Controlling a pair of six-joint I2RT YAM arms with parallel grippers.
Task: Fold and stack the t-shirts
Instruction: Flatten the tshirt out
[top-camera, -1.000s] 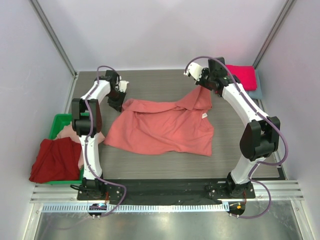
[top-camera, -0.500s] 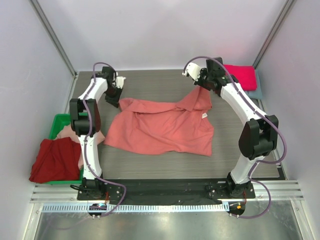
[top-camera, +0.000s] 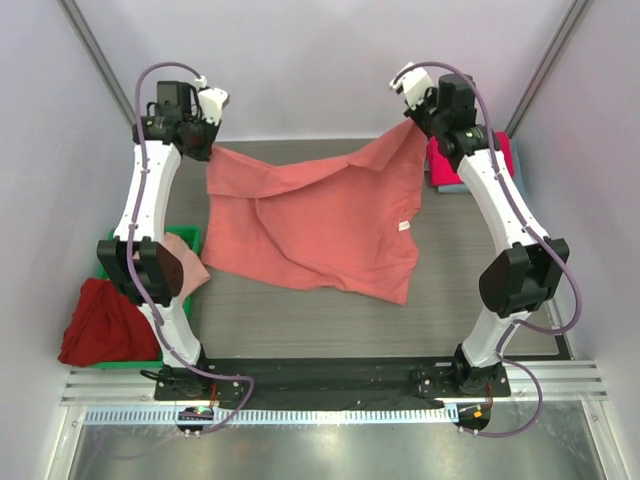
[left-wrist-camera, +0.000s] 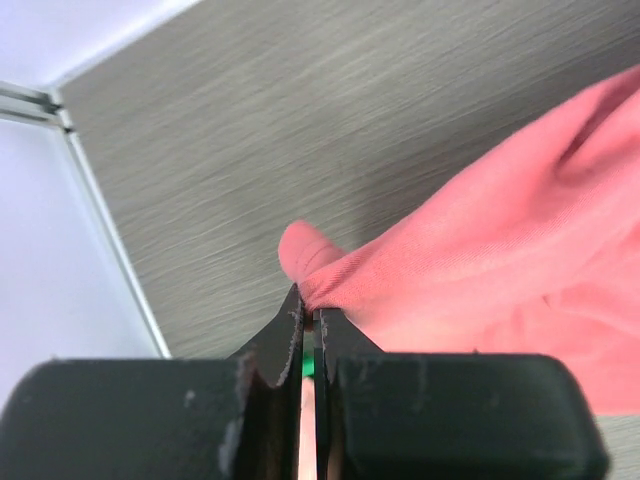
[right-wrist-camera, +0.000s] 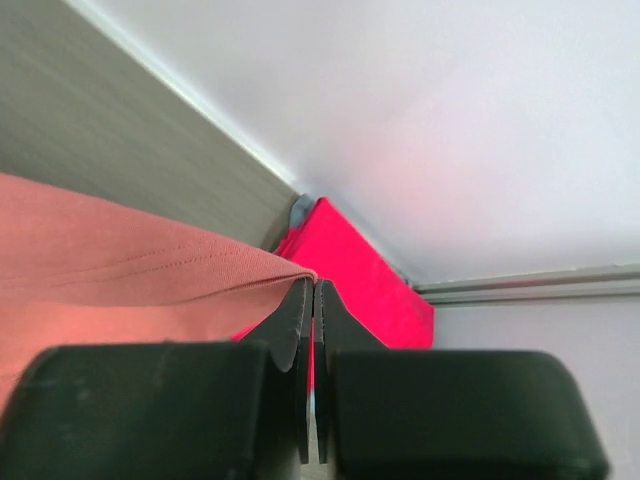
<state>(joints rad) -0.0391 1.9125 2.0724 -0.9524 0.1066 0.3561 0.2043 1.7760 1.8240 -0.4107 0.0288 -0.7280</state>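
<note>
Grey wood-grain table (top-camera: 300, 320), white walls.

Top view: coral shirt (top-camera: 320, 225) hangs spread between two raised arms, its lower hem draped on the table. Left gripper (top-camera: 203, 150) and right gripper (top-camera: 415, 122) each hold an upper corner. Magenta shirt (top-camera: 497, 160) lies folded far right, dark red shirt (top-camera: 105, 320) over the bin (top-camera: 187, 233).

Left wrist: jaws closed on a cloth corner.

Right wrist: jaws pinched on the hem.

Step, judged: spreading before the fold. Next: lower it flat with even tension.
</note>
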